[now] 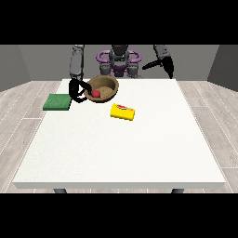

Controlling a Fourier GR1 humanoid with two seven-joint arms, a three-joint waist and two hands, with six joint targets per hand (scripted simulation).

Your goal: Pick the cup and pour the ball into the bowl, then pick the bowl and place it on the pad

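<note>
A brown bowl [105,88] stands at the far left of the white table [139,148], tipped so that its inside faces the camera. A red ball [95,93] lies inside it near the left wall. The hand at the view's left [77,91] is at the bowl's left rim, fingers curled round the rim. A green pad [57,102] lies flat just left of that hand, at the table's left edge. The hand at the view's right [168,65] hangs raised above the table's far right edge, holding nothing. A cup is in view.
A yellow cup with a red mark [122,111] lies on the table in front of and slightly right of the bowl. The robot's torso [119,60] stands behind the far edge.
</note>
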